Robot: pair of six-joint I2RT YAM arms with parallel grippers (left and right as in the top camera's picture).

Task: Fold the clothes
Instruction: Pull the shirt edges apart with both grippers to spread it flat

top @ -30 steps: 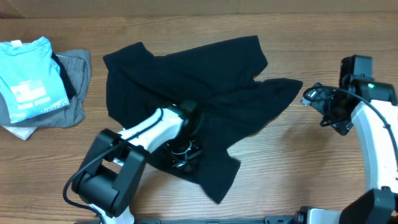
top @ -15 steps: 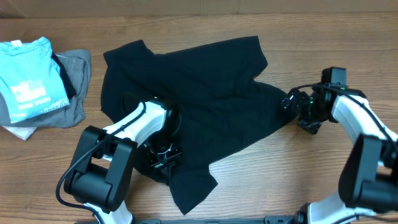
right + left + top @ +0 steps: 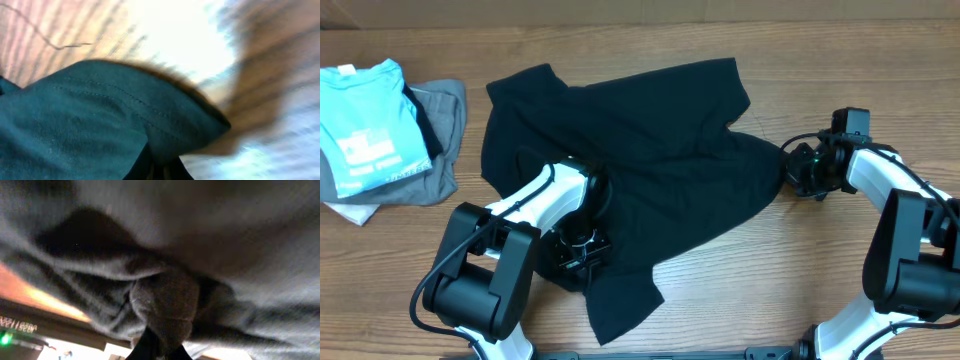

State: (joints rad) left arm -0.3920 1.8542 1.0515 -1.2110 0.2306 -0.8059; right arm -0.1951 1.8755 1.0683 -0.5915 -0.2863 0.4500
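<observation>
Overhead, we see the black shirt (image 3: 650, 130) rumpled across the desk (image 3: 760, 290); our left pincer (image 3: 582, 252) grips its near-edge folds, and our right pincer (image 3: 786, 168) pinches its right tip.

Clothes (image 3: 650, 140) are spread mid-table (image 3: 820, 290), with a stack of other garments (image 3: 380, 130) kept apart at the left.
One corner of the clothes is trailed toward the near edge. The stack is placed well apart, by the left edge. The left gripper (image 3: 582, 250) is set on the near-left part of the clothes; the right gripper (image 3: 790, 170) is positioned at their right tip.
</observation>
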